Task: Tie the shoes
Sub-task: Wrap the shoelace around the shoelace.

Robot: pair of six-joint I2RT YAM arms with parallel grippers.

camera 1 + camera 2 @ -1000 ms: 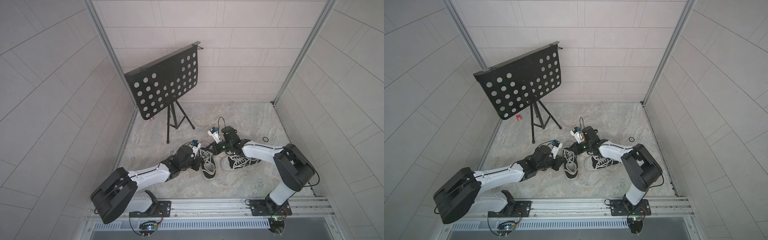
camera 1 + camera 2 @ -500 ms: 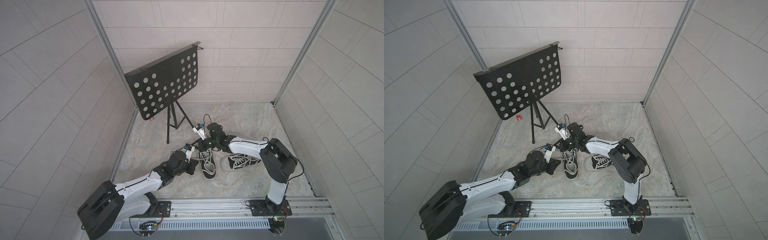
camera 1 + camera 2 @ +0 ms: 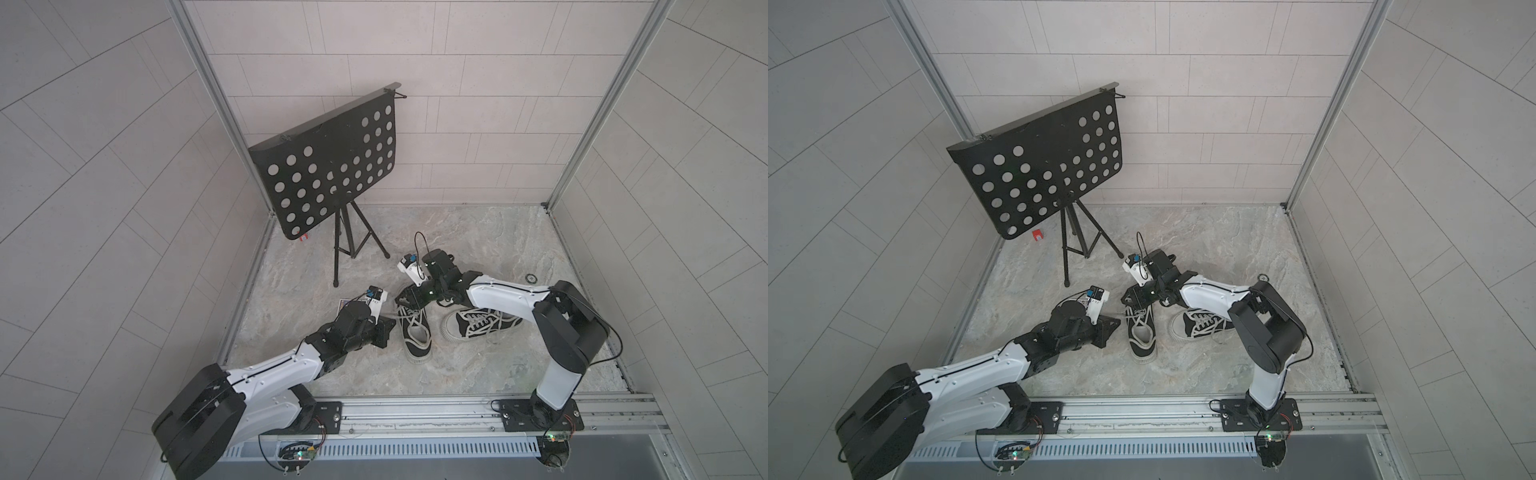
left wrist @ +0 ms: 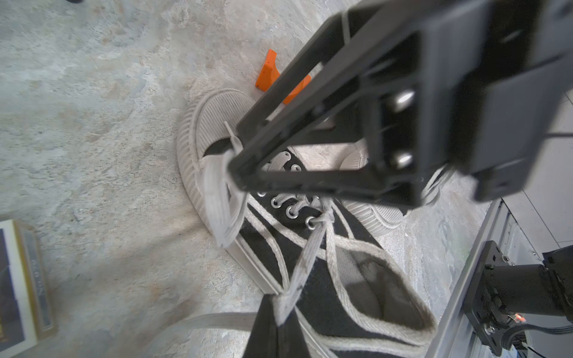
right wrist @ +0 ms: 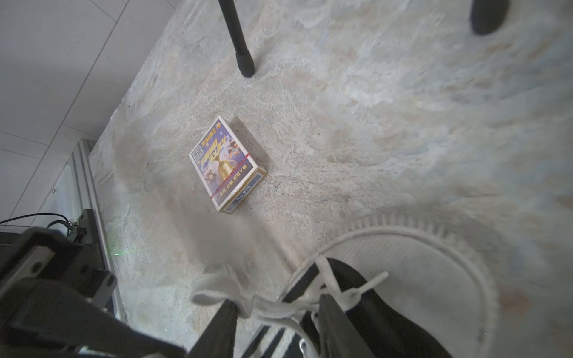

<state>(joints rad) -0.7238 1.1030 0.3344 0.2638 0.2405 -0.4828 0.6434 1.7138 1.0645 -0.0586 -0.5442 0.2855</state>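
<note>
Two robot arms work over two black canvas shoes on a marbled grey surface point(image 3: 478, 232). The first shoe point(image 3: 417, 336) stands with its heel toward the mounting rail point(image 3: 415, 409) and its off-white toe cap pointing away. The second shoe point(image 3: 478, 326) lies just beside it, turned crosswise with its toe toward the first.

The left tool point(image 4: 276, 313) is closed, pinching one whitish lace point(image 4: 310, 257) that runs taut from the first shoe's top eyelets. The right tool point(image 5: 276, 300) sits low over that shoe's toe end. Its two fingers point(image 5: 331, 322) stand apart, a slack lace loop point(image 5: 214, 285) draped across them, with nothing visibly clamped.

Five other items share the surface:
- one black perforated music stand point(image 3: 328, 170) on a tripod at the back;
- one printed card box point(image 5: 228, 164) near the left arm;
- one small orange piece point(image 4: 269, 72) beyond the first shoe's toe, partly hidden by the right tool;
- one small red item point(image 3: 1038, 236) under the stand's desk;
- one dark ring point(image 3: 530, 277) toward the right-hand wall.

Pale tiled panels point(image 3: 104, 166) enclose the surface on three sides and meet at metal corner posts. Both arm bases are bolted to the rail along the open front edge.
</note>
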